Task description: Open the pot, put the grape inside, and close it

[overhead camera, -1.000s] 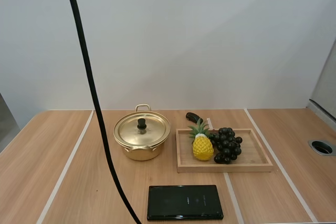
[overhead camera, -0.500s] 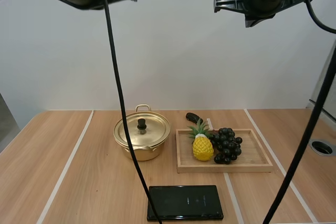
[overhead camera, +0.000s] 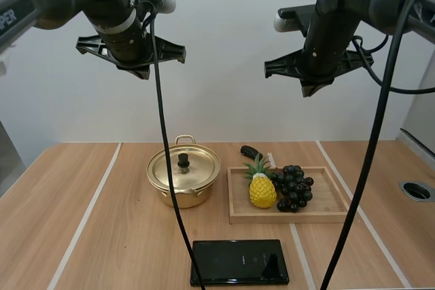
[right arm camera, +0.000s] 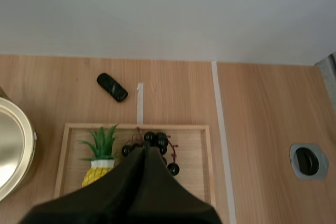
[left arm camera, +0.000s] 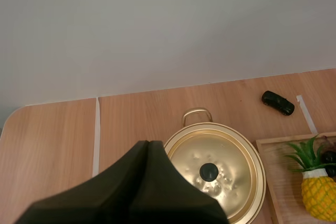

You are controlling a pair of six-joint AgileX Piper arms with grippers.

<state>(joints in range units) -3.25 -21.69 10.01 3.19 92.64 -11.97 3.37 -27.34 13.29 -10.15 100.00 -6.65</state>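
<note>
1. Pale wooden surface (overhead camera: 81,236) carries it all. A gold pot (overhead camera: 180,198) sits left of centre with its lid (overhead camera: 197,168) on, and a wooden tray (overhead camera: 333,212) lies just beside it on the right.
2. The grapes (overhead camera: 293,187), a dark bunch, lie in the middle of the tray, just beside a toy pineapple (overhead camera: 262,189) on the pot side. The bunch's long axis runs from the tray's far edge toward its near edge.
3. The left gripper (left arm camera: 147,144) is clenched on nothing, its fingers pressed together into one dark wedge. It hangs high above the surface, and the lid's black knob (left arm camera: 209,171) lies to the right of the wedge's tip and well below it.
4. The right gripper (right arm camera: 145,150) is likewise clenched and empty. It hangs high over the grapes, well apart from them.
5. The left gripper is the nearer one to the pot, so the lid looks like its job. It would have to spread its fingers, shift slightly toward the knob and come down on it. The right gripper is already lined up over the bunch.
</note>
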